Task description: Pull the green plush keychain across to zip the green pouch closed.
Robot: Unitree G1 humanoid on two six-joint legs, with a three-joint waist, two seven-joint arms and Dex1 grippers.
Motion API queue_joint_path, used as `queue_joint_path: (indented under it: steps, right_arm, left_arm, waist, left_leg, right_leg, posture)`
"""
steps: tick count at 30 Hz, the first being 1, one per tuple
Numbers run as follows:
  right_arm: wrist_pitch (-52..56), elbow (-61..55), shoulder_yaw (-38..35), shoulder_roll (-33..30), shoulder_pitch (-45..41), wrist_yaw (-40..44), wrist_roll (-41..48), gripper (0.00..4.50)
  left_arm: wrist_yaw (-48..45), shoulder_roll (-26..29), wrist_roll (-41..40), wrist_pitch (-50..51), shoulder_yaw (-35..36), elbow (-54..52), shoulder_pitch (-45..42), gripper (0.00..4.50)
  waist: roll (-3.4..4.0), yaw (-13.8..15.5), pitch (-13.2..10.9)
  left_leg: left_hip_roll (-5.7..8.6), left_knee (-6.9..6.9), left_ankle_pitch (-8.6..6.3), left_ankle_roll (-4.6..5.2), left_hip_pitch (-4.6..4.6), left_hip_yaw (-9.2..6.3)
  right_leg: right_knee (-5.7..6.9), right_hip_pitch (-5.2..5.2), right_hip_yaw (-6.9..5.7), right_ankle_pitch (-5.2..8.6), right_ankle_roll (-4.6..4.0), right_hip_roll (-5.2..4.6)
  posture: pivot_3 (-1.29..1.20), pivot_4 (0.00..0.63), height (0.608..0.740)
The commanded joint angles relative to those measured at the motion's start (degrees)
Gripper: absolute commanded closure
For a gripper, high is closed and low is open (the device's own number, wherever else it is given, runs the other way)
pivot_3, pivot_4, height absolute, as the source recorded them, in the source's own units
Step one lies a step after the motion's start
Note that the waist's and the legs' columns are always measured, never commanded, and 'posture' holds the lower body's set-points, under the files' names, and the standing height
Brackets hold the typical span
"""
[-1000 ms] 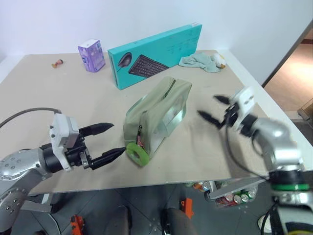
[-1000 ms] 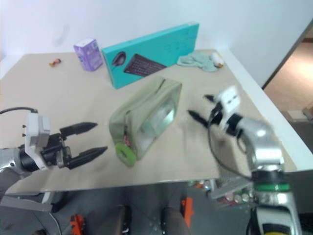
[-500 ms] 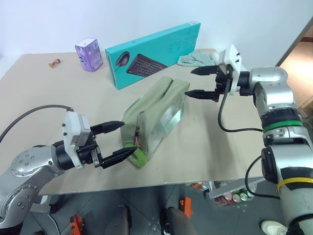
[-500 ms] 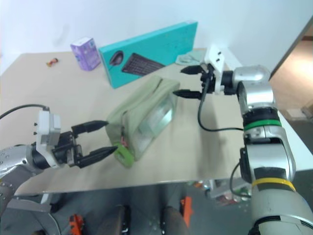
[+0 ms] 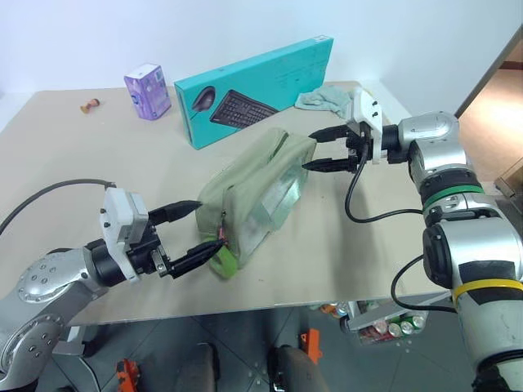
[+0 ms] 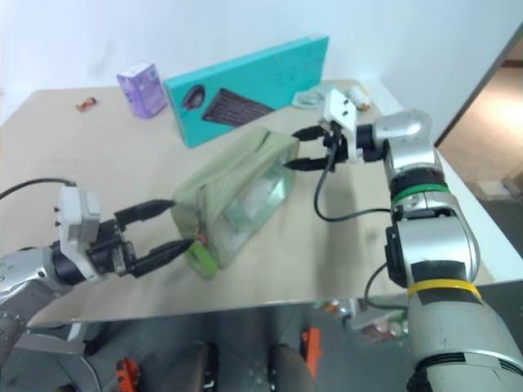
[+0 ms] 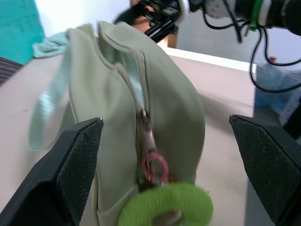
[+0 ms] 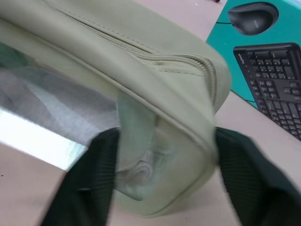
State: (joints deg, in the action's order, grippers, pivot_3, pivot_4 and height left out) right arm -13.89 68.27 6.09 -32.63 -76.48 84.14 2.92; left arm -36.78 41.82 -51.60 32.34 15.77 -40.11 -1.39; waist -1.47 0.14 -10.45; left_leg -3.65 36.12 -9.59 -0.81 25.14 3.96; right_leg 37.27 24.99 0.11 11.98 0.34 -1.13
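Left eye view shows, nearest to the robot, the left gripper point(image 5: 189, 237) with its two black fingers spread wide, one on each side of the near end of the green pouch point(image 5: 257, 192). It holds nothing. The green plush keychain point(image 5: 223, 259) hangs at this near end, low on the pouch and just beside the lower finger; whether the finger touches it cannot be told. In the left wrist view the fuzzy ring sits under a small pink clip on the zipper pull, between the two open fingers, and the zipper track above it stands parted.

The pouch lies on the beige table point(image 5: 73, 171), with its clear side panel facing the robot's right. At the far end of the pouch is the right gripper point(image 5: 323, 149). Its fingers are partly open and stand on both sides of the far corner of the pouch; the right wrist view shows the fabric between them, but a firm grip is not certain.

Behind the pouch lies the teal keyboard box point(image 5: 257, 88), then a purple carton point(image 5: 149, 91) and a pale teal cloth point(image 5: 331, 100).

The task seems to be at its beginning: the keychain is not yet grasped, and the whole pull across the pouch remains.
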Motion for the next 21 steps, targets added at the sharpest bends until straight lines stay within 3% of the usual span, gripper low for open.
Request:
queue_joint_path:
  steps: [1, 6, 15, 21]
  right_arm:
    - [-0.9, 0.1, -1.4, -0.2, -1.8, 1.6, -0.1, 2.89]
    - [-1.5, -0.2, -2.0, -0.6, -1.5, 1.4, 0.0, 4.45]
    - [-0.3, -3.8, -4.7, -2.7, 1.1, -0.6, 1.4, 4.45]
    - [8.8, -17.7, -6.9, -5.5, 8.3, -2.1, 4.4, 4.45]
  left_arm:
    - [-0.1, 0.6, 1.0, -1.7, 2.1, -0.3, -1.1, 0.0]
    - [-0.1, 0.8, 1.7, -1.8, 2.4, 0.4, -2.9, 0.0]
    - [-1.0, 1.4, 3.5, -2.9, 3.7, 3.9, -5.7, 0.0]
    - [-1.4, 0.9, 5.7, -3.9, 4.0, 5.8, -6.1, 0.0]
  waist:
    - [0.0, 0.0, 0.0]
    - [0.0, -0.1, 0.0]
    - [0.0, 0.0, 0.0]
    - [0.0, 0.1, 0.0]
  left_leg:
    - [0.0, 0.0, 0.0, 0.0, 0.0, 0.0]
    - [-0.02, -0.01, 0.0, 0.0, 0.0, 0.07]
    - [-0.02, -0.01, 0.0, 0.0, 0.0, 0.13]
    - [0.0, -0.01, 0.0, -0.01, 0.03, 0.2]
  right_leg:
    - [0.0, 0.0, 0.0, 0.0, 0.0, 0.01]
    - [0.01, 0.03, 0.06, -0.01, 0.0, 0.03]
    - [0.02, 0.04, 0.1, -0.03, 0.02, 0.02]
    - [0.01, 0.05, 0.14, -0.02, 0.08, -0.03]
  posture:
    - [0.0, 0.15, 0.74]
    - [0.0, 0.15, 0.74]
    - [0.0, 0.15, 0.74]
    - [0.0, 0.15, 0.74]
